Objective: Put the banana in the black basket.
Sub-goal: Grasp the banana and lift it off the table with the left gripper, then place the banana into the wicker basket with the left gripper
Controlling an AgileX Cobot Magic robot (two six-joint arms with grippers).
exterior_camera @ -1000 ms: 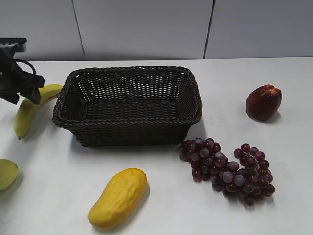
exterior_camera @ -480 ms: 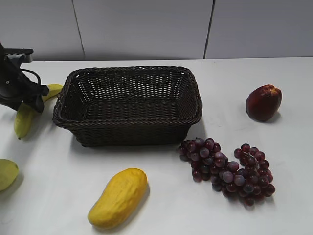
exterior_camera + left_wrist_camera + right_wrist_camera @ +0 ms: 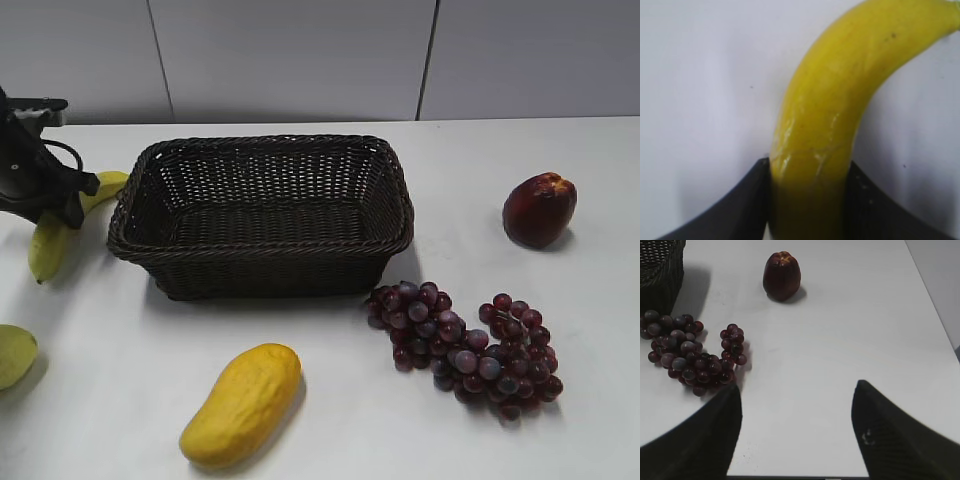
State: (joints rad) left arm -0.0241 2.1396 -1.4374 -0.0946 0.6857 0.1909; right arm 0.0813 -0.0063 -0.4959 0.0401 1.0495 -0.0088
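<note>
The banana (image 3: 45, 252) lies on the white table just left of the black basket (image 3: 260, 245), which is empty. My left gripper (image 3: 62, 205) is down over the banana's middle. In the left wrist view both jaws (image 3: 810, 167) press against the sides of the banana (image 3: 840, 95), so the gripper is shut on it. The banana still rests on the table. My right gripper (image 3: 797, 390) is open and empty above bare table; it does not show in the exterior view.
A plump yellow-orange fruit (image 3: 242, 402) lies in front of the basket. Purple grapes (image 3: 465, 340) lie at the front right and a dark red apple (image 3: 540, 208) to the right. A pale green fruit (image 3: 12, 355) sits at the left edge.
My left gripper has come down and slightly right onto the banana's middle, and its jaws now hold it. In the last half second it was moving.
</note>
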